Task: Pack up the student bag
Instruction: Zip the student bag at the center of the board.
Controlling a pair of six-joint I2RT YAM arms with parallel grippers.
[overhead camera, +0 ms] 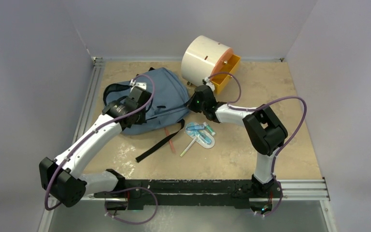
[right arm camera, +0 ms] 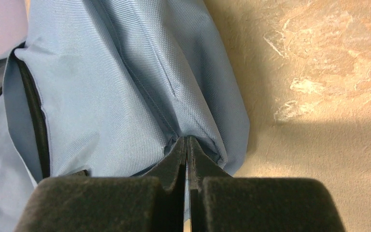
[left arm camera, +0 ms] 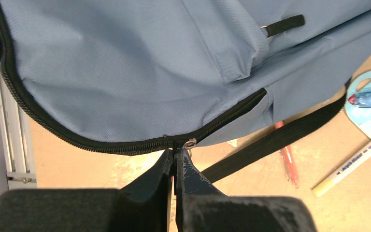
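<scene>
Our left jaws pinch the zipper pull (left arm camera: 189, 143) at their tips; the zipper (left arm camera: 101, 145) of the student bag (left arm camera: 125, 72) runs sideways just ahead. Our right jaws pinch its cloth.

The bag (left arm camera: 125, 72) is cut off by the top and left edges in both wrist views. The blister pack (left arm camera: 369, 113) is cropped at the right edge. The print on the marker (left arm camera: 350, 164) is too small to be read. From above, the tips of the left gripper (left arm camera: 175, 162) and right gripper (right arm camera: 187, 150) cannot be made out.
</scene>
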